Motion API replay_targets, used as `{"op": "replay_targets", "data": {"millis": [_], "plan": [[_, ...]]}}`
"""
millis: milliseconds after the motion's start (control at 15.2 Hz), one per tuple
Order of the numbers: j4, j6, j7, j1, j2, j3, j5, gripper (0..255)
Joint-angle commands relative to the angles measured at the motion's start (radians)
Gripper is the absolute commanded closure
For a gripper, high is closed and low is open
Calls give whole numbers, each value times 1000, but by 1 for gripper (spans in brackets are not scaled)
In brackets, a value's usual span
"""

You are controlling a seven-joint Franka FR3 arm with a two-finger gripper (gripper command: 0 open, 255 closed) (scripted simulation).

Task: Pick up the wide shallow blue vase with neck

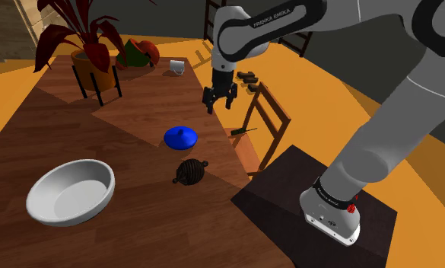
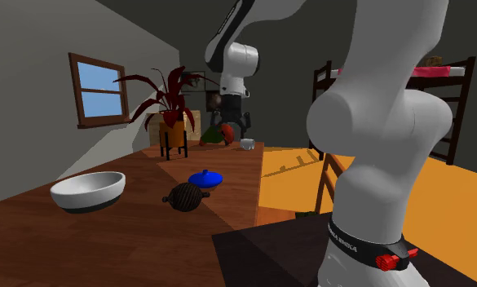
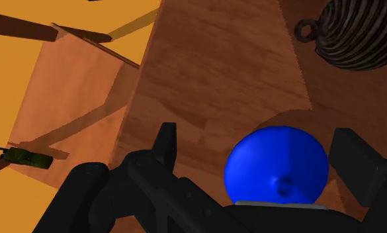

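Grey walls and an orange floor are seen around a brown wooden table [image 1: 46, 129]. On it the blue vase [image 1: 181, 137] is set upright, wide and shallow with a short neck at its top, toward the table's right edge in the shoulder view. Just nearer than the vase, and apart from it, a dark ribbed pot [image 1: 190, 170] with small loop handles is placed. A white bowl [image 1: 70, 192] is found at the near left. At the far left a potted plant [image 1: 87, 46] with dark red leaves is raised on a black frame. A white mug [image 1: 175, 67] is set at the far end, near a red and green object [image 1: 139, 52]. A wooden chair [image 1: 268, 122] is seen at the table's right side.

The gripper [image 1: 220, 101] is held in the air beyond the vase, over the table's right edge, pointed downward. Its fingers are spread apart and nothing is grasped. In the wrist view the vase is seen between them, lower down on the table and untouched. At the near right the arm's dark box stand [image 1: 278, 190] is set on the floor.
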Motion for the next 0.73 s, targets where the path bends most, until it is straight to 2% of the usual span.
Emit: {"op": "replay_targets", "data": {"millis": [0, 660], "plan": [[56, 30, 12, 4, 81, 5, -14, 0], [381, 115, 78, 58, 468, 8, -95, 0]]}}
